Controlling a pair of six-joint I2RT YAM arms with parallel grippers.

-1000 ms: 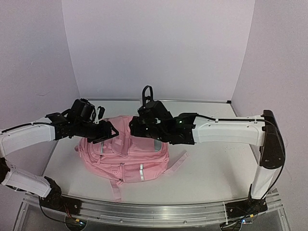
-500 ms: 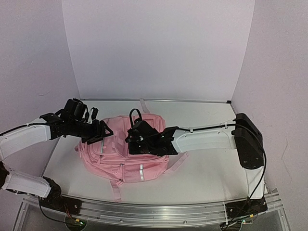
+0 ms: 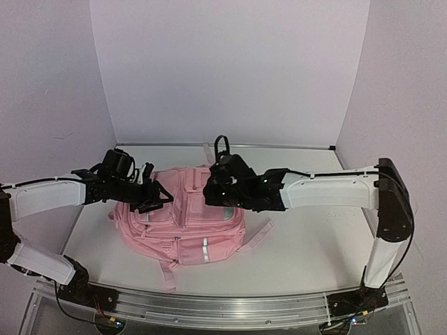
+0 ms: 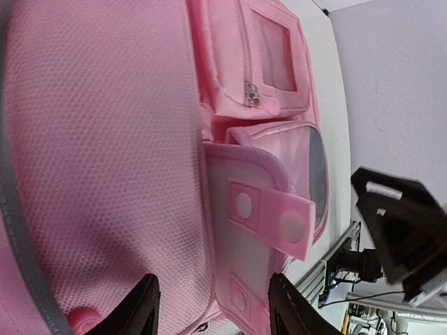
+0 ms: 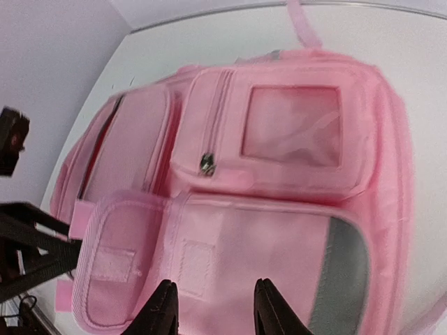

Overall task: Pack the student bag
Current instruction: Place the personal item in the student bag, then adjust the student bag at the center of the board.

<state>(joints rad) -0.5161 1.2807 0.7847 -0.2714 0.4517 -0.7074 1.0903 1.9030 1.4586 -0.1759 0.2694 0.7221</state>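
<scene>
The student bag (image 3: 183,222) is a pink backpack lying flat on the table with its front up. Both wrist views show it close up: student bag (image 4: 105,139) and student bag (image 5: 279,160). The lower front pocket's flap (image 5: 115,262) is folded out to the left, showing pale fastening patches. My left gripper (image 3: 155,198) hangs at the bag's left side, open, its fingertips (image 4: 145,307) astride the bag's pink edge without pinching it. My right gripper (image 3: 214,192) hovers open over the front pocket, and nothing lies between its fingers (image 5: 163,310).
A pink tab (image 4: 271,217) with two round patches sticks out from the bag's edge. A loose strap (image 3: 257,236) trails right of the bag and another (image 3: 168,276) toward the front rail (image 3: 223,313). The right arm's black wrist (image 4: 399,230) is close to the left gripper.
The right gripper dipped down and left onto the bag half a second ago, then rose back over the front pocket. The left gripper shifted slightly right along the bag's side.
</scene>
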